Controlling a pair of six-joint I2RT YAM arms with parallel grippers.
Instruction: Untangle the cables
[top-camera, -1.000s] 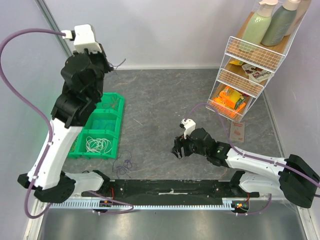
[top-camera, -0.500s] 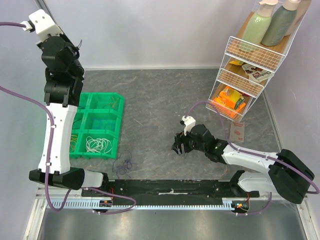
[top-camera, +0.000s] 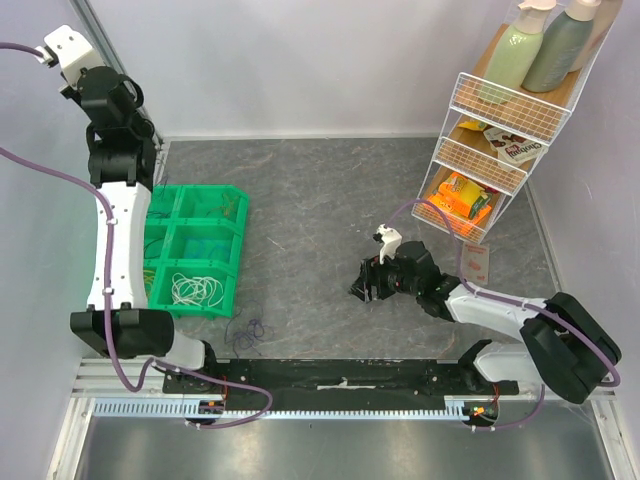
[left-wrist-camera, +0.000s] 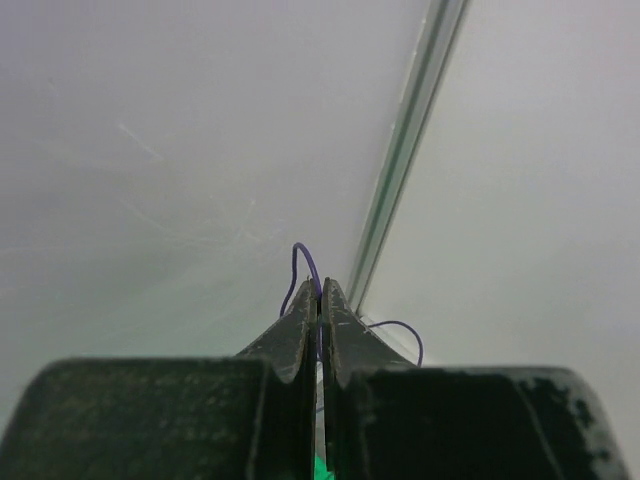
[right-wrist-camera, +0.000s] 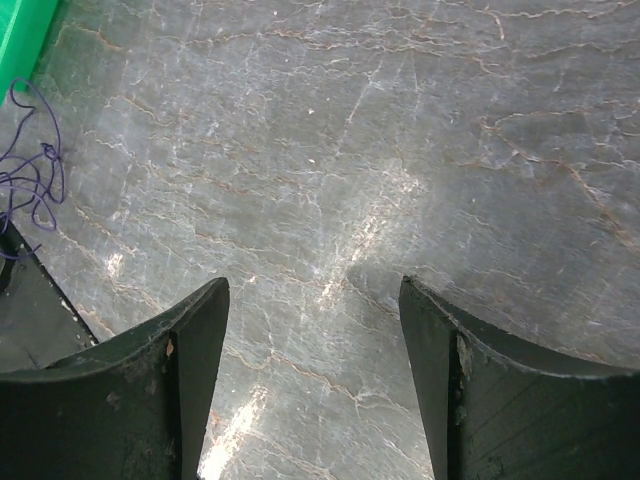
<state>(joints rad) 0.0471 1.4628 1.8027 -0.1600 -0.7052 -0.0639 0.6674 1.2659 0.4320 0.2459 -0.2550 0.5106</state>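
Observation:
My left gripper (left-wrist-camera: 320, 285) is raised high at the back left corner (top-camera: 135, 110), shut on a thin purple cable (left-wrist-camera: 305, 262); the cable loops out above the fingertips and to their right. A small tangle of purple cables (top-camera: 248, 328) lies on the table near the front edge and also shows at the left of the right wrist view (right-wrist-camera: 30, 175). Coiled white cables (top-camera: 195, 290) rest in a front compartment of the green bin (top-camera: 243, 232), and thin yellow and orange ones (top-camera: 232, 205) in a back one. Low over mid-table, my right gripper (top-camera: 365, 290) (right-wrist-camera: 315, 300) stands open and holds nothing.
A white wire rack (top-camera: 480, 150) with bottles and snack packs stands at the back right. A small tag (top-camera: 475, 265) lies in front of it. A metal corner post (left-wrist-camera: 400, 170) runs up the wall by my left gripper.
The left arm has swung to the left towards the back corner, still shut on the purple cable. The right gripper has shifted slightly to the right and stayed open.

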